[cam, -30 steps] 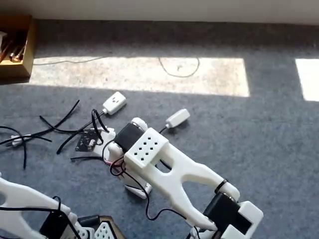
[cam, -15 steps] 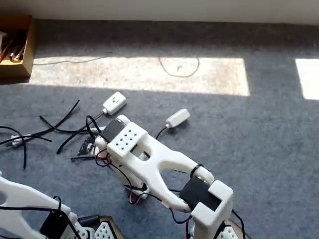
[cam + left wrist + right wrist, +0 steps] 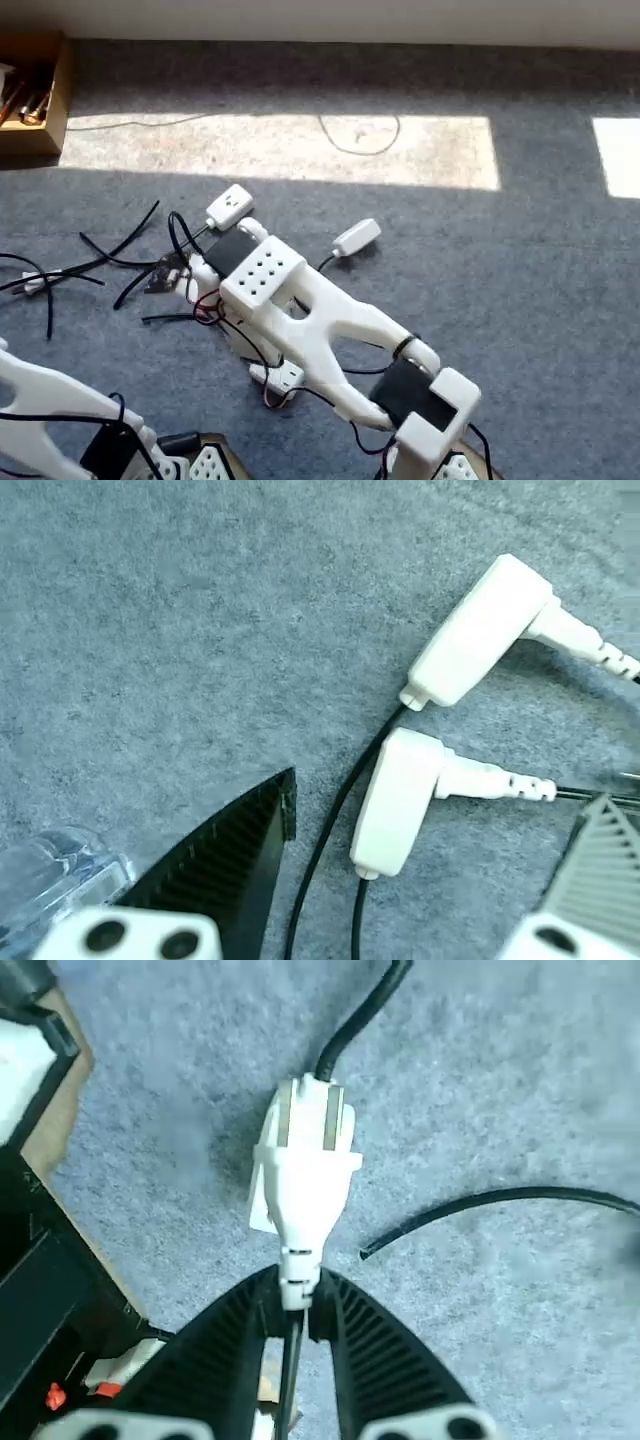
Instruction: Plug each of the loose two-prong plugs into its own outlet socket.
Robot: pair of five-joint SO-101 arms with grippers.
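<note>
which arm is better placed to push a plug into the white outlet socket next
Right. The right gripper is shut on a two-prong plug, prongs pointing away from it, and in the high view that arm ends close to the outlet socket. The left gripper is open, holding nothing.

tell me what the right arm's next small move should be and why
Probably ease the right gripper toward the white outlet socket and line them up: it is shut on a two-prong plug whose prongs are right over that socket.
</note>
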